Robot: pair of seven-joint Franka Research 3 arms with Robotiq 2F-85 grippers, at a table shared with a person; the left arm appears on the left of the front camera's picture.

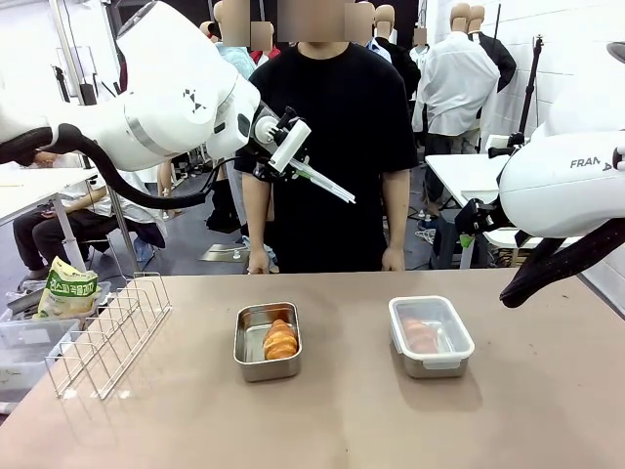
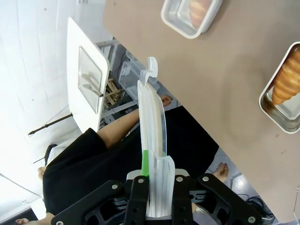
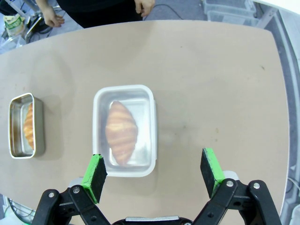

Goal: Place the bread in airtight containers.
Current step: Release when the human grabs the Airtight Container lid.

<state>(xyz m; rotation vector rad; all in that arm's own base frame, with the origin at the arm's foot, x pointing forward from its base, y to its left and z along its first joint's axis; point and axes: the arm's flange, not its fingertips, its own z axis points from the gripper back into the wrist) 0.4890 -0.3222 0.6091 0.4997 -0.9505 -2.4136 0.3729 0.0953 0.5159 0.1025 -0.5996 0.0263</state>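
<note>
- Right container (image 1: 431, 335) holds a roll (image 3: 121, 131) and is already lidded.
- Left container (image 1: 267, 340), near the table middle, holds bread (image 1: 280, 340) but has no lid.
- Left gripper (image 2: 155, 206) is clamped on the second lid (image 2: 152, 140), raised above the table; right gripper (image 3: 153, 173) stands wide and empty.

Dark grey "FRAN" lettering, cut off by the picture edge, on right arm (image 1: 571, 181) casing, small dark triangular logo mark on left arm (image 1: 186, 98) casing, Korean print on green-yellow bag (image 1: 66, 289), too small to read
</note>
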